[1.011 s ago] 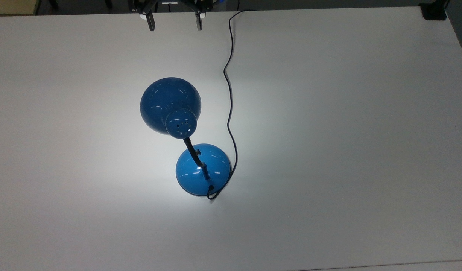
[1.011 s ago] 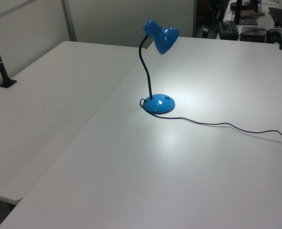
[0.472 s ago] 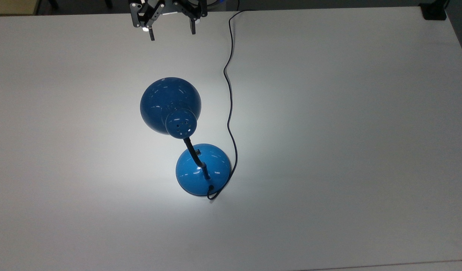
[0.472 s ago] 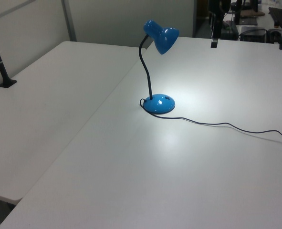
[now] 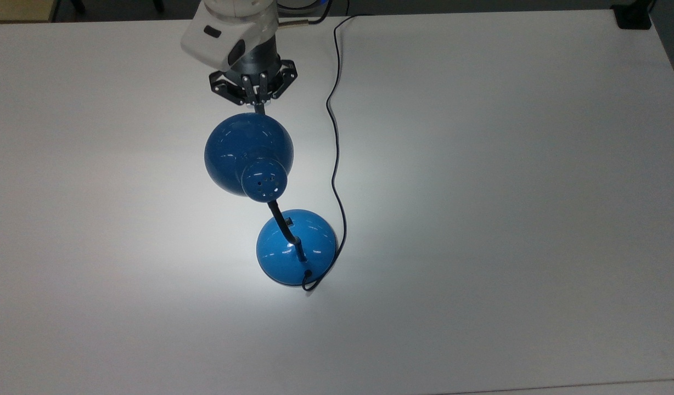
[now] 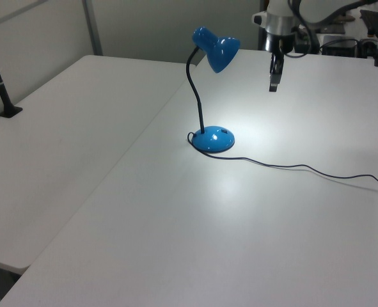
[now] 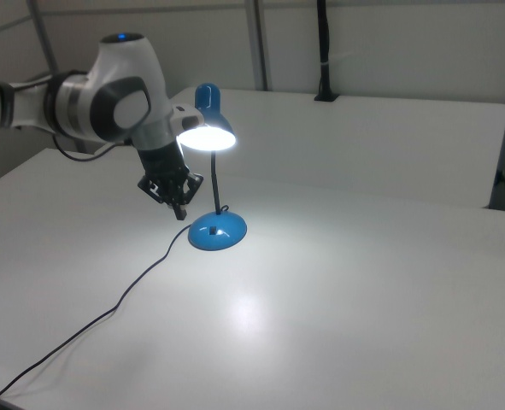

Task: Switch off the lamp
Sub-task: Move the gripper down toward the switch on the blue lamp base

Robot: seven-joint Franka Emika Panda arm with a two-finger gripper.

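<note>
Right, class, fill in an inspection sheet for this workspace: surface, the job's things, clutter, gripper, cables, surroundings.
Surface: white table, bright pool of light around the lamp base.
Job's things: blue lamp upright and lit; its base rests on the table, switch not yet pressed.
Clutter: nothing seen.
Gripper: gripper shut, pointing down, in the air beside the shade, apart from the base.
Cables: thin black cord snakes from the base to the table's far edge in the top view.
Surroundings: a second white table adjoins; black post beyond.
</note>
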